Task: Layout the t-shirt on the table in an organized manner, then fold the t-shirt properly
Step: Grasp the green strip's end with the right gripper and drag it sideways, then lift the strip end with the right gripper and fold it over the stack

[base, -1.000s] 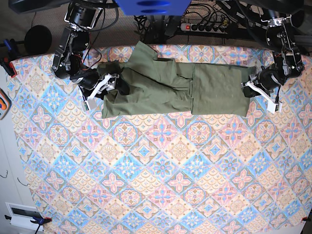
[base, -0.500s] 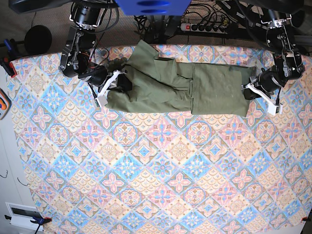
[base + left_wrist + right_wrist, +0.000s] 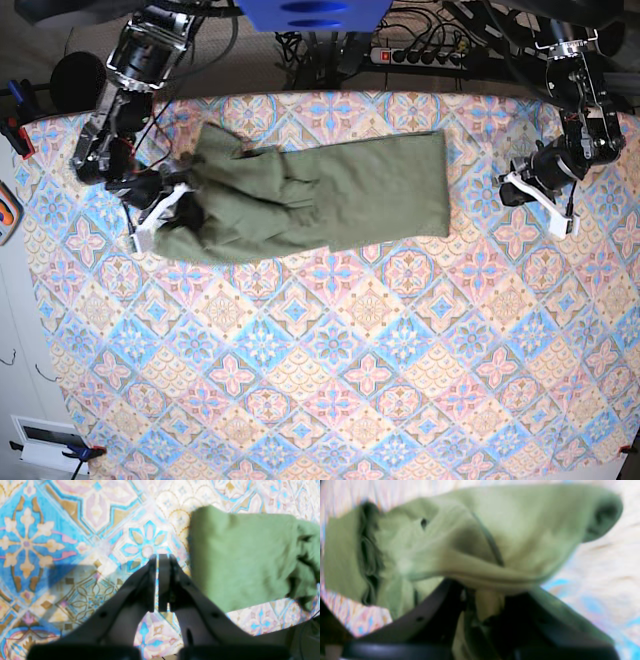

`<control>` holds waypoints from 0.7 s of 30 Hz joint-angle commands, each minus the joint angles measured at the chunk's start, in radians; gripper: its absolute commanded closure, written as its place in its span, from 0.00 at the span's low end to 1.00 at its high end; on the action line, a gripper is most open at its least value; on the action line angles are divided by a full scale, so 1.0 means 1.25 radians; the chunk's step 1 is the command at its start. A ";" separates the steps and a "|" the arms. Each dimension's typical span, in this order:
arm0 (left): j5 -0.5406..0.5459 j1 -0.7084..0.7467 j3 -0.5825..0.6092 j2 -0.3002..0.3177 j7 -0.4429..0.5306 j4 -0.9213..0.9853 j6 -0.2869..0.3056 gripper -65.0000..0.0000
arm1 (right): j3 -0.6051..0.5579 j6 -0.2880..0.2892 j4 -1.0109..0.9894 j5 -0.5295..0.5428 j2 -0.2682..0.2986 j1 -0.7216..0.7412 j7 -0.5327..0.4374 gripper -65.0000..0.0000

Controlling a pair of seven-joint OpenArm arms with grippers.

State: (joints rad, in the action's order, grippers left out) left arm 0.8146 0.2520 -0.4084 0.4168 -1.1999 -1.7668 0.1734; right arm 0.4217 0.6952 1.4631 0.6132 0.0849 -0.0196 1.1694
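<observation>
Right now the t-shirt (image 3: pixel 300 200) lies bunched on the table (image 3: pixel 330 380), its long axis running from one arm toward the other. The right gripper (image 3: pixel 172 205) has its jaws clamped on the crumpled end, cloth filling the gap between them. The left gripper (image 3: pixel 535 190) has its jaws pressed together and empty, with the shirt's flat edge well clear of its tips, so the right arm is the nearer.

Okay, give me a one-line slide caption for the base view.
Right gripper pinches the bunched end of the olive-green cotton t-shirt on the pastel diamond-tile table; left gripper is shut, clear of it.

Overhead base, two close wrist views
</observation>
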 commanded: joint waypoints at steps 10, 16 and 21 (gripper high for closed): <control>0.009 -0.002 -0.008 0.008 0.010 -0.011 0.003 0.99 | 0.041 0.002 -0.103 0.003 0.139 0.099 0.005 1.00; 0.007 -0.005 -0.008 -0.026 0.010 -0.011 0.003 0.99 | 0.041 0.002 -0.077 0.005 0.175 0.097 0.007 1.00; 0.007 -0.005 -0.004 -0.030 0.010 -0.011 0.003 0.99 | 0.034 0.002 0.053 0.006 0.171 0.091 0.014 1.00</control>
State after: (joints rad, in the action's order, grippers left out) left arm 0.8108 0.2546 -0.4099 0.3656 -1.1999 -1.7668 0.1734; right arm 0.4629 0.6949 1.5066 0.5957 0.2798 0.0750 1.2152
